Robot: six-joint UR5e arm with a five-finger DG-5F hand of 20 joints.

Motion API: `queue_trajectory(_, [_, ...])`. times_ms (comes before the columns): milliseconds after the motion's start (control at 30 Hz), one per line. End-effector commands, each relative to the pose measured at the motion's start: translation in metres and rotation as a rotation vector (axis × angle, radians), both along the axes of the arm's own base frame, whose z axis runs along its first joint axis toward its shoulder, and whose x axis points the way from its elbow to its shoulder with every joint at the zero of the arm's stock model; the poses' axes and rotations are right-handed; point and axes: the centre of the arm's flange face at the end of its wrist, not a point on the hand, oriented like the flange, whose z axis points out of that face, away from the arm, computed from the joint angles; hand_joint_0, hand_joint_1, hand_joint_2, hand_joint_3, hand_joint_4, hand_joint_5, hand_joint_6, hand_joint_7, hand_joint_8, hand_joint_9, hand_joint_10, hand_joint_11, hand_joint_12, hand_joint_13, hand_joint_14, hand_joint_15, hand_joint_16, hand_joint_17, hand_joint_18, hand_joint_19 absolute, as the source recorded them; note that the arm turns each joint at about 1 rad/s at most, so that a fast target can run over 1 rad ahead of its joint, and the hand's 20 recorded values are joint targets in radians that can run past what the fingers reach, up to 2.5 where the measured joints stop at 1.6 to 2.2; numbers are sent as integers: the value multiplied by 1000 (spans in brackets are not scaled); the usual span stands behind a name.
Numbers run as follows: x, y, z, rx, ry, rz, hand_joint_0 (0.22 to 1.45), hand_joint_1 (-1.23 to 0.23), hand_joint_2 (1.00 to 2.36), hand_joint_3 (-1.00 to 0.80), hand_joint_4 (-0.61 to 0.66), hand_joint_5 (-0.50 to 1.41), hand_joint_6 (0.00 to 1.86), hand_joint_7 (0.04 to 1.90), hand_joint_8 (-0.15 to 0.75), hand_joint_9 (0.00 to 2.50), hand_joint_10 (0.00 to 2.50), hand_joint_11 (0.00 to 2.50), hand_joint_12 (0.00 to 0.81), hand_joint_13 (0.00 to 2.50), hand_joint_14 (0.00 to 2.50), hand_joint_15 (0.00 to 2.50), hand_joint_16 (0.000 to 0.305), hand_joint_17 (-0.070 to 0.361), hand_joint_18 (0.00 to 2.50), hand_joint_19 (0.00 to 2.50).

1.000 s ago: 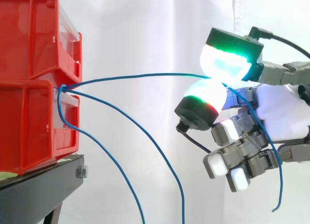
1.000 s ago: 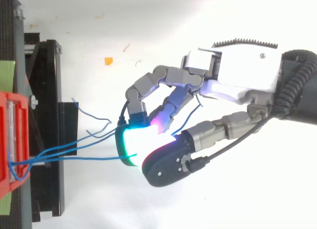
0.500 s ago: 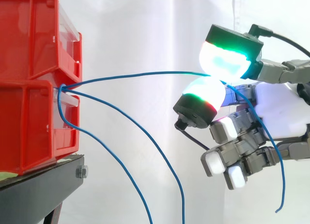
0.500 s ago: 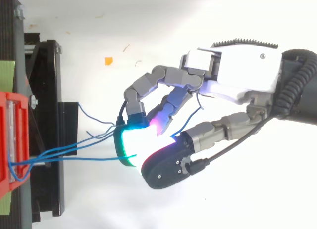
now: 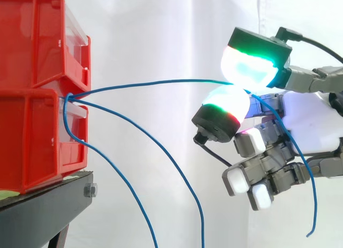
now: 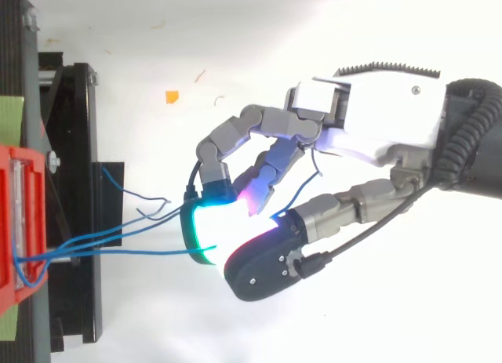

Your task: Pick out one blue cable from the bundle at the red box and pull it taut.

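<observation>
Your hand [image 5: 313, 125] sits well to the right of the bins [image 5: 32, 135], about level with the seam where the upper bin rests on the lower. Two of its pads [image 5: 249, 68] press together, one glowing green and white on top, the other white with a red edge beneath. They pinch one blue cable [image 5: 155, 83] between them. The remaining fingers curl under the palm and hold nothing. From above, you see the hand [image 6: 384, 112] reaching toward the bins, with the cable [image 6: 133, 253] leaving the green-edged pad.

From the pinch the cable runs back to the front of the bins in a shallow upward bow, nearly straight. It meets them at the lip where the two bins stack. Its free tail drops across the palm on the side away from the bins and hangs loose.

Two other cables [image 5: 177, 173] leave the same spot on the bins and sag slack, down and away from them. The bins rest on a black stand [image 5: 43, 210] before a white curtain [image 5: 161, 34]. From above, a small orange scrap [image 6: 171, 96] lies on the white ground, apart from the bins.
</observation>
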Motion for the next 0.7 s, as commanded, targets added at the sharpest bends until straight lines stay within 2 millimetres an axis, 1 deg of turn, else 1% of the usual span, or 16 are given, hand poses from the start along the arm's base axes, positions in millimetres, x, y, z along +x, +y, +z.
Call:
queue_trajectory(0, [0,0,0,0,0,0,771,-804,1020,-287,-246,-167,983,1243,144,1164,19,623,240,886,21,502,37,82,747,608])
queue_trajectory(300, [0,0,0,0,0,0,760,-801,1021,-278,-249,-167,983,1241,146,1190,20,639,218,960,22,546,35,79,824,643])
queue_trajectory(667, [0,0,-1,0,1,0,753,-802,1021,-274,-250,-168,985,1236,146,1202,22,648,219,972,23,567,35,78,821,658])
